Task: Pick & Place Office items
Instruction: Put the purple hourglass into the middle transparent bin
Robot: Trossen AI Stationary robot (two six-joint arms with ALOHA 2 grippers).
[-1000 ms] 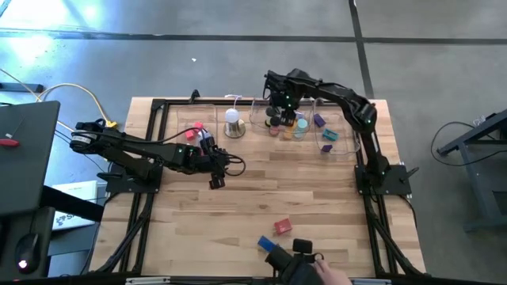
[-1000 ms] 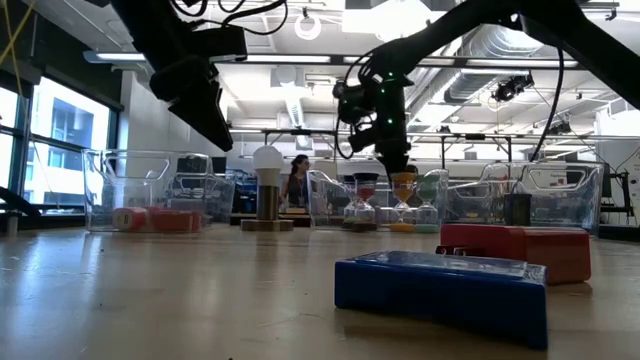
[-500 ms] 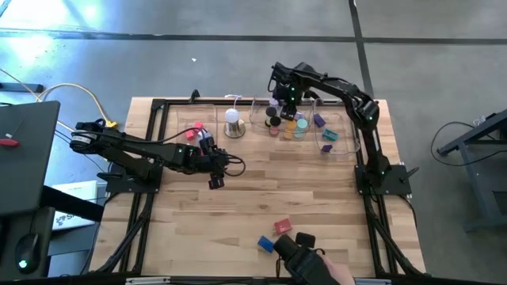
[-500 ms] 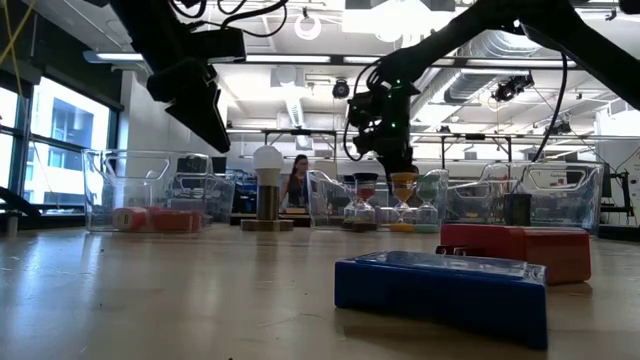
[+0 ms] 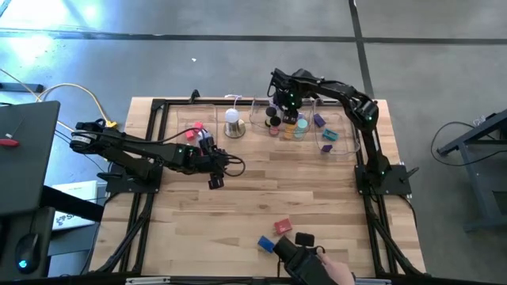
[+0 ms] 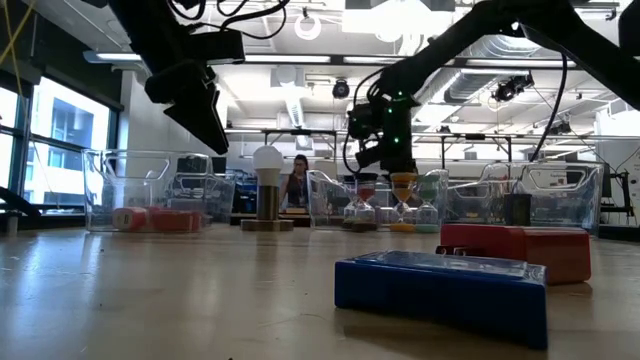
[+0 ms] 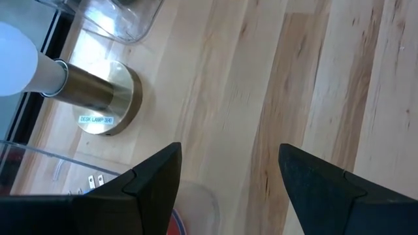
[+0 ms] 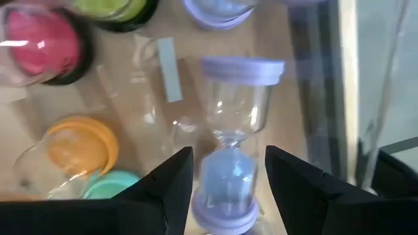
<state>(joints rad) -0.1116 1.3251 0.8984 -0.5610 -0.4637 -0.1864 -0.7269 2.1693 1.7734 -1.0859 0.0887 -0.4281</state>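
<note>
Right gripper (image 8: 224,176) over far tray (image 5: 337,146), fingers open astride lilac hourglass (image 8: 230,163) lying among other timers. Advise centring on narrow waist before closing. Left gripper (image 7: 228,170) open, idle mid-desk (image 5: 261,190).

White-domed desk lamp (image 5: 232,120) on round brass base seen standing near far table edge, between clear plastic trays (image 5: 337,134). Wooden table (image 5: 261,198) framed by black rails. Person (image 6: 297,183) seen in room beyond far edge.
</note>
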